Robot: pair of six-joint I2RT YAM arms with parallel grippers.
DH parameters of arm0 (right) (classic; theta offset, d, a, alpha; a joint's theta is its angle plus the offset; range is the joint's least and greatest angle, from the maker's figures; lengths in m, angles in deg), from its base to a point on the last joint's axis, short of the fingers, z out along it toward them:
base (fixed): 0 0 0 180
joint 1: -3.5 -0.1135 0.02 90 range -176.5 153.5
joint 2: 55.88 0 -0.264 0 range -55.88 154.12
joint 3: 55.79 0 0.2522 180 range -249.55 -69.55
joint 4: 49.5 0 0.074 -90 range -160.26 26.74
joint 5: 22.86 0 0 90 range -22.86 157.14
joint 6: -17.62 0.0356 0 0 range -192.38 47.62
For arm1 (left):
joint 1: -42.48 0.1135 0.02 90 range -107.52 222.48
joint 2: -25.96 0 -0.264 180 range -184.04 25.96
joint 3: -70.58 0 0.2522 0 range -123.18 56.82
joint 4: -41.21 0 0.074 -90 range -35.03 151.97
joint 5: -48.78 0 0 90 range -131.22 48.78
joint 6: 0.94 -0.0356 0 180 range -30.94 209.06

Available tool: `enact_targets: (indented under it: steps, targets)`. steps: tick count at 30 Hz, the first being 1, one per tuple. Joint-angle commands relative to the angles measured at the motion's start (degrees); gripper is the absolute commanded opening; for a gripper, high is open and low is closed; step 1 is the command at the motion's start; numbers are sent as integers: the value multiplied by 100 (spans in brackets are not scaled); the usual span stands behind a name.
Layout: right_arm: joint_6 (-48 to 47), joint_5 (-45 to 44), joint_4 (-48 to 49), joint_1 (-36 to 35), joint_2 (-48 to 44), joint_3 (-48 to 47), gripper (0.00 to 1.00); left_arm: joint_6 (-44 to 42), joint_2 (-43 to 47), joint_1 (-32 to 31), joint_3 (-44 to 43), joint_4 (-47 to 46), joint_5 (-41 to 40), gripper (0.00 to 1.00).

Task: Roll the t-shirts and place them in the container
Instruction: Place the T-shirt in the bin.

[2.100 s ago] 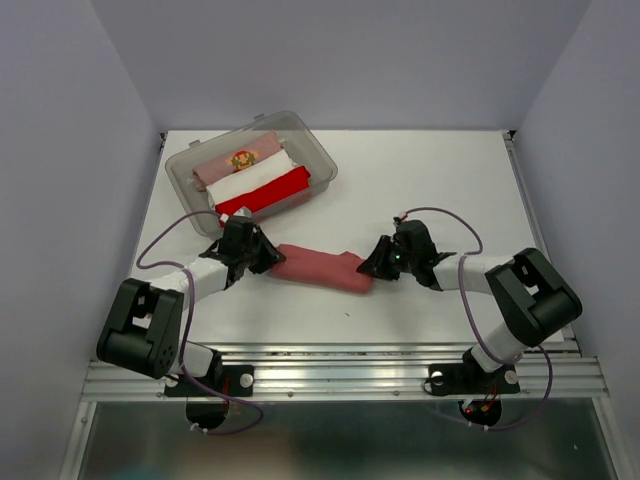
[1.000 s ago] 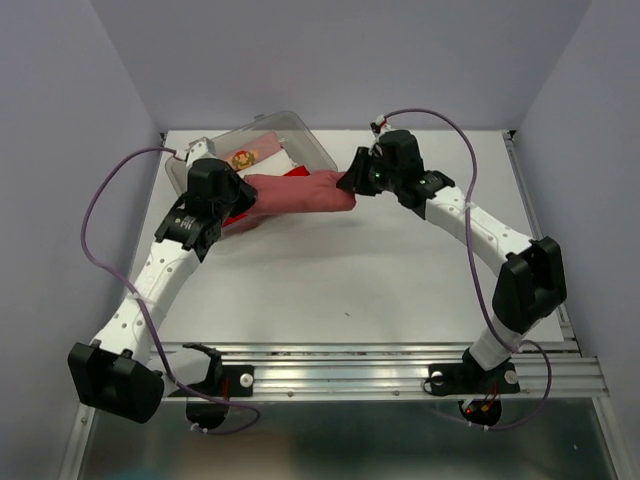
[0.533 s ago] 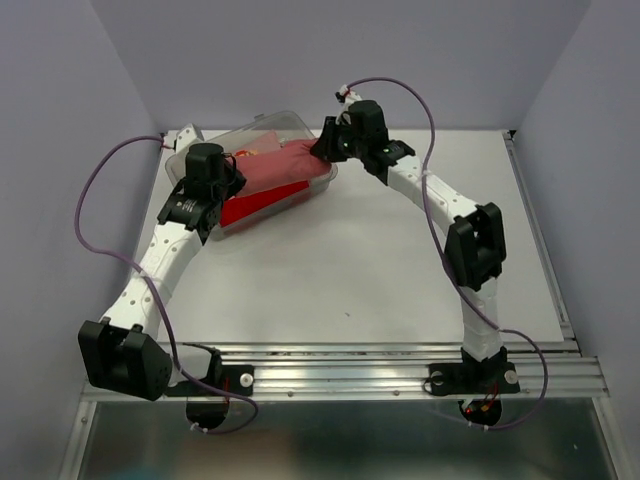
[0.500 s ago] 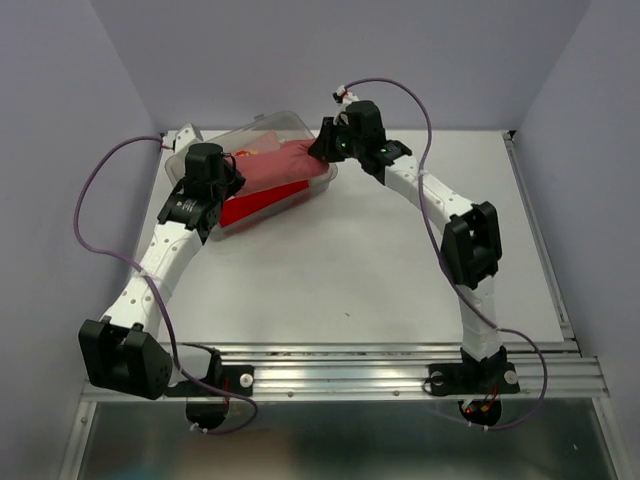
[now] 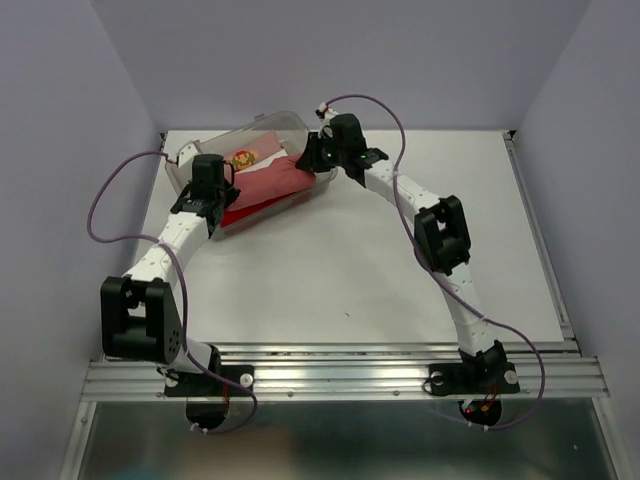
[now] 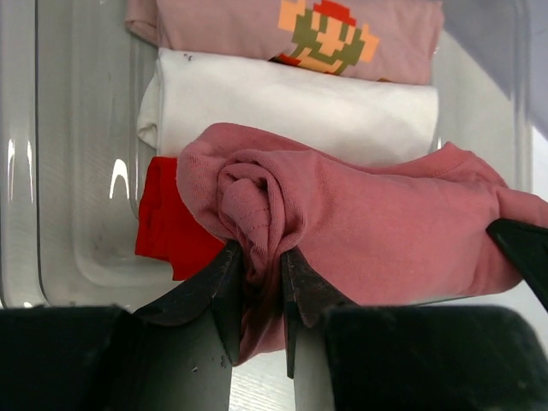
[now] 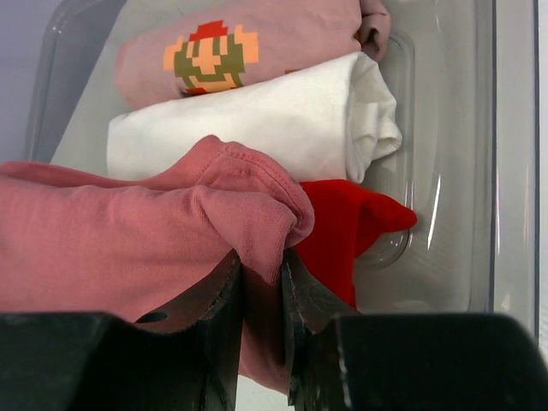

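Over at the far left corner of the table (image 5: 380, 260), the action has moved into the clear tub (image 6: 81, 197); a couple of seconds back the brick-red tee (image 6: 385, 231) was lying rolled up on the bare tabletop near the arms, pinched at both ends; a second ago it was in the air, halfway across; now it's right over the tub, still strung between the two arms.

Left gripper (image 6: 259, 265) is clamped on the swirly left end of the roll, fingers close together with cloth bunched between them; right gripper (image 7: 259, 265) has the other end squeezed the same way, so neither has let go.

Under it sit the other three, side by side: the pale pink tee (image 6: 223, 30) with the pixel print furthest back, the white roll (image 6: 300, 107) in the middle, the bright red roll (image 6: 167, 231) nearest the arms. The brick-red one covers most of the bright red one and overlaps the white a bit; can't tell if it's actually resting on them or hanging just above.

My read: the rolling looks done and this is the stowing bit; it seems short of a free slot, so it'll probably end up stacked on top once the fingers open.
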Motion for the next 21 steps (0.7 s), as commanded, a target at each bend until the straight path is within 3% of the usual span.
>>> enact_targets:
  steps: [1, 21]
  targets:
    - [-154, -19, 498, 110, 21, -187, 1, -225, -101, 63, 81, -420, -164, 0]
    - [-190, 324, 850, 110, 567, -266, 1, -138, -769, 107, 608, -754, -358, 0]
